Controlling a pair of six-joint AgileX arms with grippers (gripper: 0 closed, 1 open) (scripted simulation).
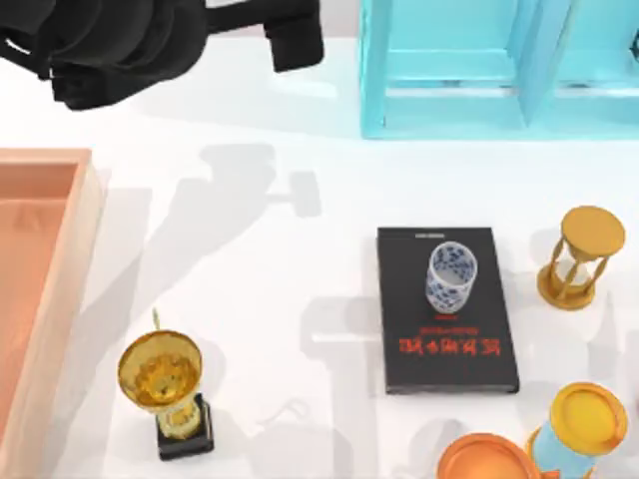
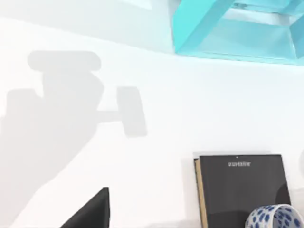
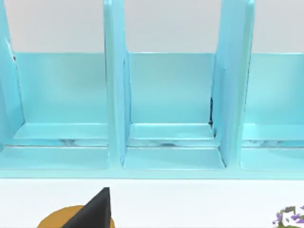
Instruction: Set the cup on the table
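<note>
Top view | left hand (image 1: 290,35) state unclear, holds nothing | cup (image 1: 451,275) on book (image 1: 446,311)

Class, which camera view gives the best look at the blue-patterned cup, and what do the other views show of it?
The top view: the whole cup shows there, upright on the black book. The left wrist view catches just its rim at the picture's edge, on the book. The right wrist view faces the light-blue shelf.

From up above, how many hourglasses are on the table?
2. A gold hourglass stands near the right edge, right of the black book. A yellow-topped, light-blue hourglass sits at the bottom right corner, partly cut off. More may lie beyond view.
</note>
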